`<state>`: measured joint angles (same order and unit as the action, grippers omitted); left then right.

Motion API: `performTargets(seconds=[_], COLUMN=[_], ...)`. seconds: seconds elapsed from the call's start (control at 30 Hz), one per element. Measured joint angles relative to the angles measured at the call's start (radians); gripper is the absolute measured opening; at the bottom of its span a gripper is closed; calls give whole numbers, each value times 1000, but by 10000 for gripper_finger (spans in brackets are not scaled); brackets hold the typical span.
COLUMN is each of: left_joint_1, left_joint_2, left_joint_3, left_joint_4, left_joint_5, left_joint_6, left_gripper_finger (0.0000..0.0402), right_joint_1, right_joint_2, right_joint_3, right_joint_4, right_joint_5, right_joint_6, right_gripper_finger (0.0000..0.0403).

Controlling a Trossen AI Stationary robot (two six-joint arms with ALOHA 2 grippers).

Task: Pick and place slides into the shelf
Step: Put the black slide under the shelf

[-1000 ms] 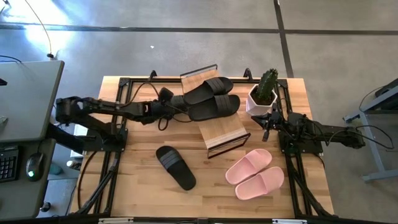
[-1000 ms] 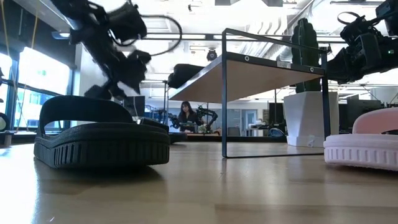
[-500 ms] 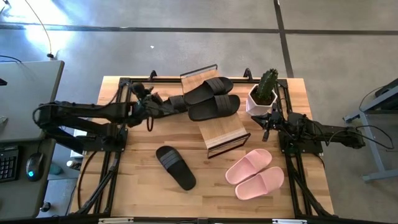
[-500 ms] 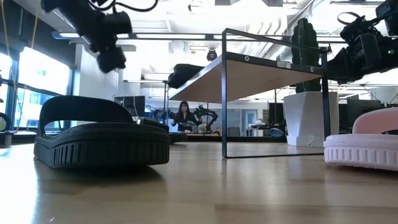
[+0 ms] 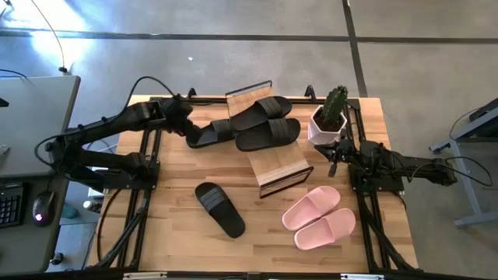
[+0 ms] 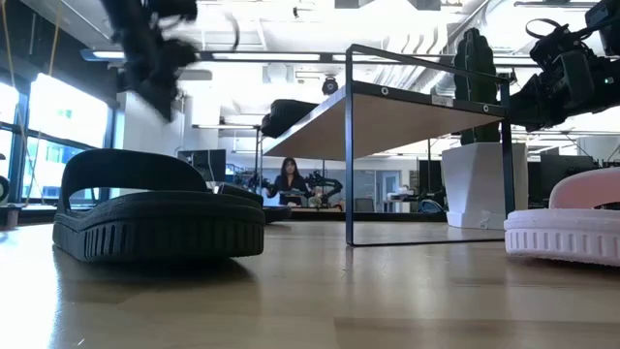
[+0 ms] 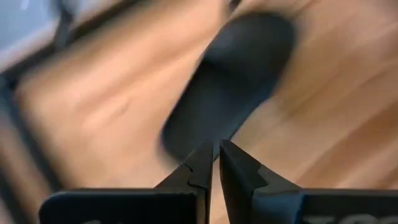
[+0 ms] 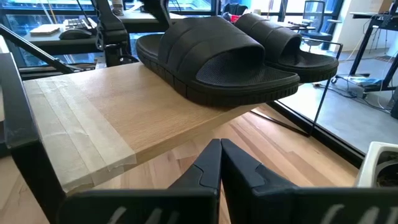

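Two black slides [image 5: 264, 123] lie side by side on the top board of the shelf [image 5: 282, 167], soles down. A third black slide [image 5: 219, 208] lies on the table in front of the shelf, and a fourth, on the table left of the shelf, shows blurred in the left wrist view [image 7: 230, 81]. The pink pair [image 5: 319, 218] lies at the near right. My left gripper [image 5: 204, 138] hangs above the table left of the shelf, pointing steeply down, shut and empty [image 7: 214, 149]. My right gripper [image 5: 334, 162] waits at the table's right, shut [image 8: 221, 146], facing the shelf's top board.
A white pot with a cactus [image 5: 328, 117] stands at the far right beside the shelf. Black frame rails [image 5: 144, 194] run along the table's left and right sides. Bare wood lies between the front black slide and the pink pair. A person [image 6: 288, 179] sits in the room beyond.
My left gripper has drawn back from the black slides on the shelf toward the table's left edge, risen and rolled about its own line, and now points steeply down. The two slides on the shelf have stayed where they were.
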<state>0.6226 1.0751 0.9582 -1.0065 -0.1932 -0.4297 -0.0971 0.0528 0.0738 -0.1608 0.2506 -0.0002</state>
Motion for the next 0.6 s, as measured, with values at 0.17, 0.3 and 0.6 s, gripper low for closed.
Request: performTargets(seconds=[0.17,0.3,0.6], left_joint_1=[74,80,78], left_joint_2=[28,56,152], left_joint_3=[-64,-126,-246], left_joint_4=[-94,-54,44], left_joint_5=[-5,-5,28], left_joint_6=[-102,-126,-154], left_gripper_finger=[6,5,2], right_joint_1=[0,0,0], right_joint_2=[2,6,6], right_joint_3=[0,0,0], right_joint_4=[0,0,-1], right_joint_5=[-1,-9,-19], right_joint_6=[-8,-2,-4], right_gripper_finger=[0,0,0])
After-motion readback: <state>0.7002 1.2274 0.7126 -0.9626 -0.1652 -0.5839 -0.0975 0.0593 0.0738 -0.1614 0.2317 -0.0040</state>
